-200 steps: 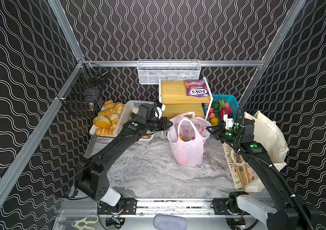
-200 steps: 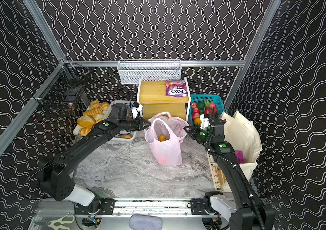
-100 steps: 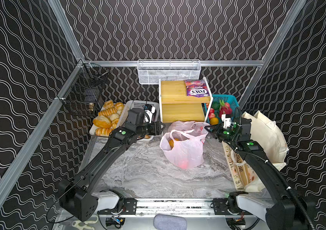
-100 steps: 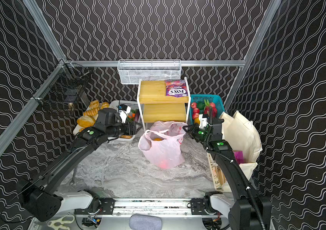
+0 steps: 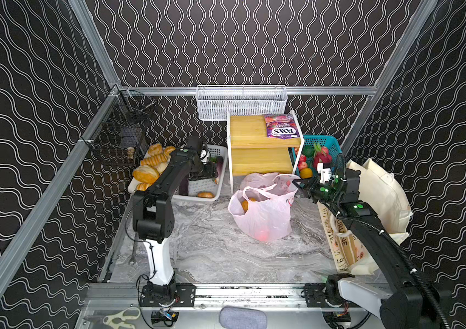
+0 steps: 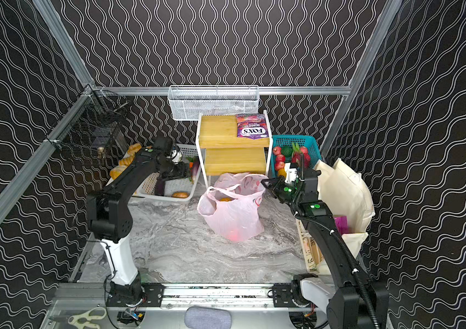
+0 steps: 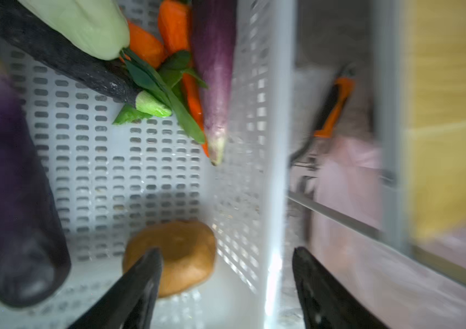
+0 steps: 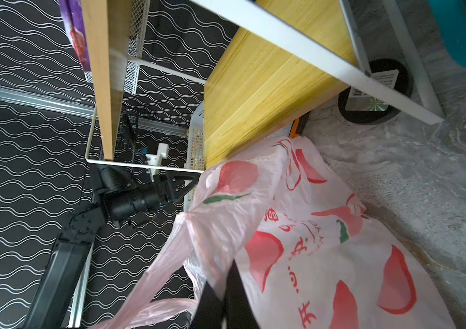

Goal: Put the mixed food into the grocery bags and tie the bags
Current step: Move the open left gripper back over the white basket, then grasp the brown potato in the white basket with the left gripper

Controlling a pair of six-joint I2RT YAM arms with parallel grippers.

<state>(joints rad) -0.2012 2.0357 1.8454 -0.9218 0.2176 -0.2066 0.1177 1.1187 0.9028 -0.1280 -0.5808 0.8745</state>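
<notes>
— Two top views, near twins; anything extra from the wrists?

— Plenty. Far left in both top views, a tray of golden buns (image 5: 146, 173), then the white basket (image 5: 194, 199) of slotted plastic; above it, the left gripper (image 5: 211, 176). Only in the left wrist view, the contents sharp: a fat dark aubergine (image 7: 12, 199), a slim purple one (image 7: 214, 71), carrots (image 7: 174, 28), a pale green vegetable (image 7: 89, 25), a round brown piece (image 7: 186, 242). Fingers (image 7: 140, 279) wide apart, clamped on nothing.

— And mid-bench?

— Bamboo shelf (image 5: 257, 134) with a purple FOX'S packet (image 5: 282, 129) flat on top. In front, on the marbled bench (image 5: 211, 250), the pink plastic bag (image 5: 266, 219): thin, crumpled, mouth agape, an orange fruit (image 5: 245, 205) inside, something red (image 5: 263, 235) showing through the bottom. From the right wrist view alone, red apple prints (image 8: 266, 250) on the film and a black disc (image 8: 374, 94) under the shelf.

— Right side?

— At the bag's rim, the right gripper (image 5: 297, 184), fingers (image 8: 211, 300) pressed together on the pink film. Behind, a teal basket (image 5: 333, 142) of apples (image 5: 301, 165) and dragon fruit (image 5: 321, 159). Farthest right, the cream canvas tote (image 5: 380, 196), soft and slumped, lettered side panel (image 5: 338, 245) toward the bench; in a top view, a purple packet (image 6: 341, 223) inside it, unseen from the wrists.
</notes>
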